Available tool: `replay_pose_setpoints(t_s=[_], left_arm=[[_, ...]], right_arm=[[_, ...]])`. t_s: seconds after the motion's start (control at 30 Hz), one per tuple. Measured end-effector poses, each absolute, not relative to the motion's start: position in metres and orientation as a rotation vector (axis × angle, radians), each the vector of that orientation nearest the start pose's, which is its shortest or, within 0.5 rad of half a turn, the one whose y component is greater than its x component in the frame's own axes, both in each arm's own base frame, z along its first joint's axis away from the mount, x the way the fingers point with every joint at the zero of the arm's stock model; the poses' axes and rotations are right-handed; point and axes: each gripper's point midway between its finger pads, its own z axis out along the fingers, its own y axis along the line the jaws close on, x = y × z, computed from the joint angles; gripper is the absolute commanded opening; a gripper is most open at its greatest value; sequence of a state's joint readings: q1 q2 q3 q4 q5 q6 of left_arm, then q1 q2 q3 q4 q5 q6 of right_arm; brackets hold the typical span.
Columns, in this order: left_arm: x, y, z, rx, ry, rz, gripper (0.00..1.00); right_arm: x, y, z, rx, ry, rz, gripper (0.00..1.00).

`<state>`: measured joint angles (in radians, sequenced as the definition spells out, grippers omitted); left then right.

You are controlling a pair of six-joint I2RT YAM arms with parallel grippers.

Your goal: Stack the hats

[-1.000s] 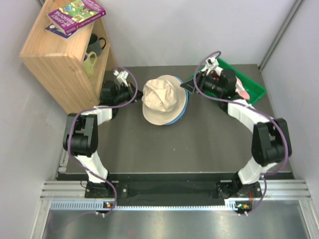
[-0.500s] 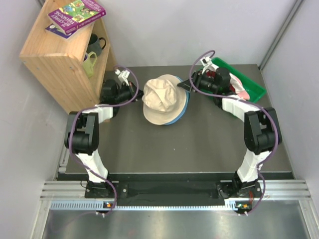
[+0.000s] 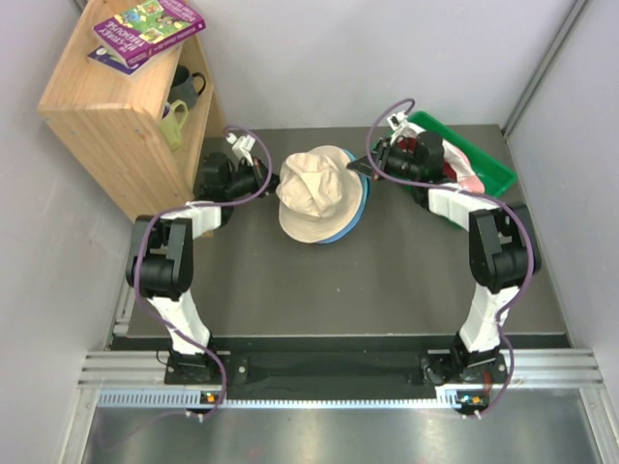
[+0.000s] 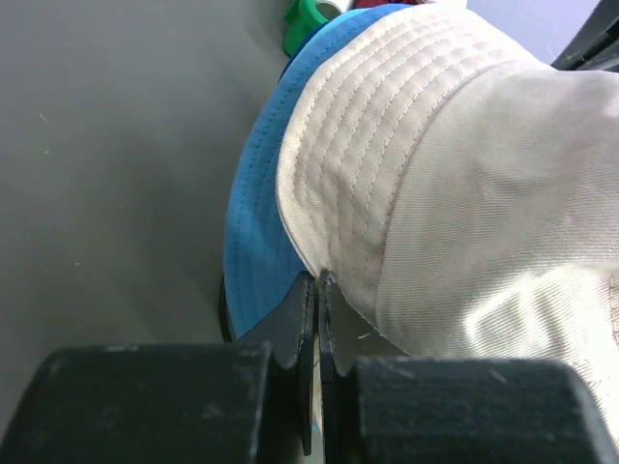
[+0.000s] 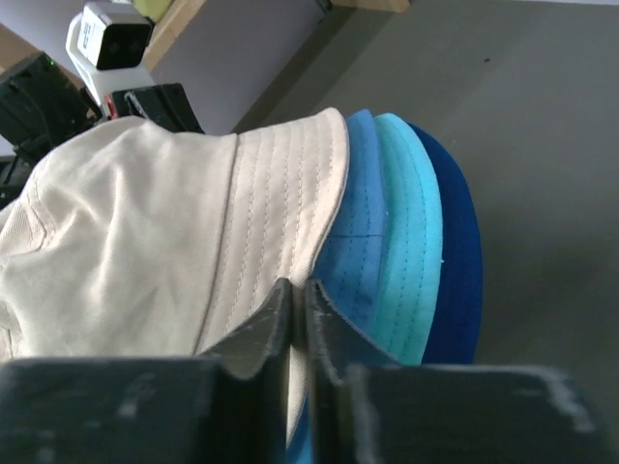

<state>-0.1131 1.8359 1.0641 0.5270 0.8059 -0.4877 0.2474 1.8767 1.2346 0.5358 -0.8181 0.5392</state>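
I see open tabletop [image 3: 338, 290] running from the hat stack [image 3: 354, 218] to the near edge, with room to come in between the two arms. Both flanks of the stack are occupied. The left gripper [image 3: 269, 179], jaws together, touches the brim of the beige hat [image 3: 309, 188], and the right gripper [image 3: 366, 164] pinches that brim opposite. A wooden shelf [image 3: 116, 126] blocks the far-left corner and a green tray [image 3: 488, 172] the far-right.

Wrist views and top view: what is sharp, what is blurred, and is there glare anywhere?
Left wrist: the brim stitching of the beige hat is sharp, and the dark jaws at the bottom edge are soft. Right wrist: the brims of the blue hats are sharp, and the jaws are blurred. Top external: even light, soft shadows, a bright sheen on the metal rail.
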Motion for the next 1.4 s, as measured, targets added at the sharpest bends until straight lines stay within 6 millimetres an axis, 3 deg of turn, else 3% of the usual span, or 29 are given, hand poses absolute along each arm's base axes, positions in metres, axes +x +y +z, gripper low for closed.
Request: replay_pose_setpoints(t_s=[0.4,0.63,0.7,0.77,0.8,0.9,1.0,1.2,1.3,1.4], left_arm=[[0.462,-0.190,0.157,0.200,1.883,-1.085,0.00],[0.464,-0.186,0.155,0.168,1.885,-1.023,0.00],[0.465,-0.184,0.156,0.160,1.882,-1.001,0.12],[0.466,-0.182,0.157,0.141,1.891,-0.975,0.34],[0.467,-0.178,0.157,0.118,1.904,-0.946,0.57],[0.466,-0.161,0.156,0.022,1.956,-0.836,0.81],[0.458,-0.141,0.166,-0.087,1.984,-0.730,0.84],[0.415,-0.110,0.212,-0.243,1.898,-0.634,0.83],[0.388,-0.109,0.222,-0.282,1.838,-0.682,0.82],[0.367,-0.119,0.214,-0.288,1.816,-0.794,0.80]], right_arm=[[0.470,0.249,0.188,-0.322,1.839,1.100,0.00],[0.469,0.243,0.170,-0.296,1.869,1.043,0.00],[0.467,0.243,0.168,-0.292,1.872,1.036,0.00],[0.465,0.242,0.167,-0.291,1.872,1.026,0.00],[0.465,0.241,0.167,-0.290,1.873,1.020,0.00],[0.461,0.236,0.161,-0.277,1.892,0.994,0.00],[0.458,0.232,0.156,-0.261,1.909,0.973,0.00],[0.451,0.227,0.156,-0.246,1.915,0.943,0.00],[0.448,0.227,0.156,-0.242,1.917,0.934,0.00],[0.448,0.228,0.156,-0.239,1.918,0.927,0.00]])
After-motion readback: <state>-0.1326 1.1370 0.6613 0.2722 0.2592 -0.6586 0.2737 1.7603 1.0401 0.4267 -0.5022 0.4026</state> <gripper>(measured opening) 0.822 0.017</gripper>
